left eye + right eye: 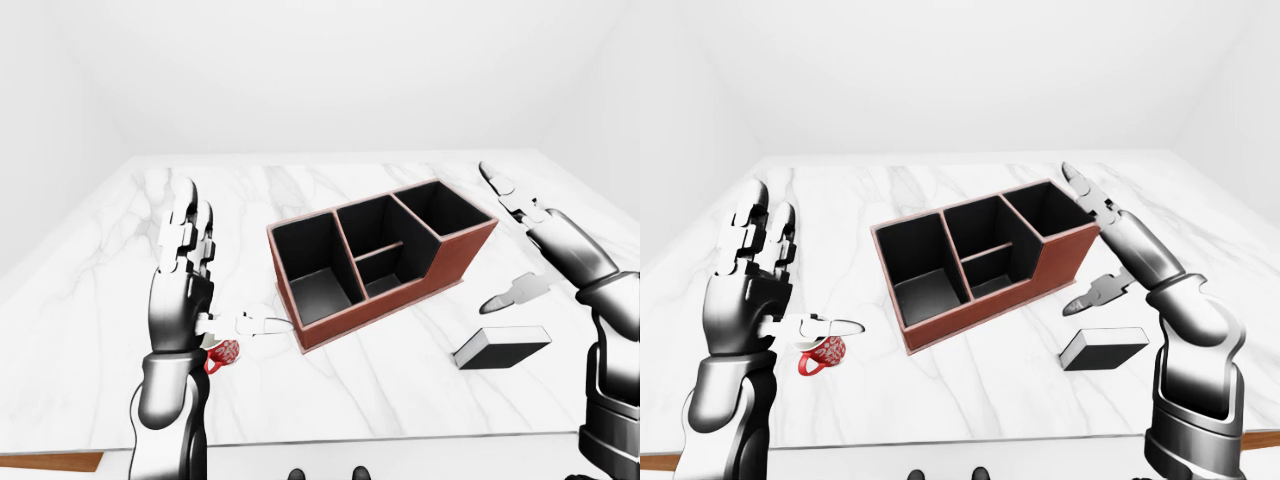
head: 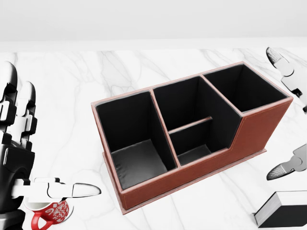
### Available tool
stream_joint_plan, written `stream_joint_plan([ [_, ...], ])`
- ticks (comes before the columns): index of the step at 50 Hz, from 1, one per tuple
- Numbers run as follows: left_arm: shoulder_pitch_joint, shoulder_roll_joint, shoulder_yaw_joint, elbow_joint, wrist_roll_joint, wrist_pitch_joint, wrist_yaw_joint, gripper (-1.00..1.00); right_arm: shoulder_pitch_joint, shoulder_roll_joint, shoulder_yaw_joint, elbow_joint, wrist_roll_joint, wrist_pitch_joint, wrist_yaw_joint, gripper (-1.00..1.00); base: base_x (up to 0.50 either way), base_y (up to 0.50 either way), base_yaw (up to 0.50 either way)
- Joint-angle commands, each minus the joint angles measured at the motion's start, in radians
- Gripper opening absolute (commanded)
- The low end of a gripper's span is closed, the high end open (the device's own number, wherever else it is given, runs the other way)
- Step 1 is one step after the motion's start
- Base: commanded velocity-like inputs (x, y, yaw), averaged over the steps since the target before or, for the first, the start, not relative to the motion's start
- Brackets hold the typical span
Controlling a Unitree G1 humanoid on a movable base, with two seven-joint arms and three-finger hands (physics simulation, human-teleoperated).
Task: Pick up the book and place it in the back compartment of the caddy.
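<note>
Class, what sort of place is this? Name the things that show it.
Probably a simulated test room, not a lived-in one: blank white walls, one marble table, and on it only a caddy, a book and a red mug.
</note>
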Motion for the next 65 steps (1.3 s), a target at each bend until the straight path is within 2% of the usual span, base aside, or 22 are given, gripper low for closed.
stream_joint_plan([
  [1,0.001,0.0,0.002,0.004,0.001,0.0,-0.002,1.0,0.048,0.014,-0.015,0.006,0.004,0.0,0.0,1.0,0.0,0.0,0.0],
  [28,-0.001,0.0,-0.003,0.002,0.005,0.0,-0.002,1.0,0.13,0.063,-0.04,-0.004,0.002,0.0,0.0,1.0,0.0,0.0,0.0],
  [50,-0.002,0.0,-0.004,0.007,0.005,0.0,-0.002,1.0,0.161,0.07,-0.018,0.123,-0.063,0.0,0.0,1.0,0.0,0.0,0.0],
  [65,0.0,0.001,-0.002,0.008,0.007,0.0,-0.004,1.0,0.156,0.054,0.012,0.321,-0.142,0.0,0.0,1.0,0.0,0.0,0.0],
])
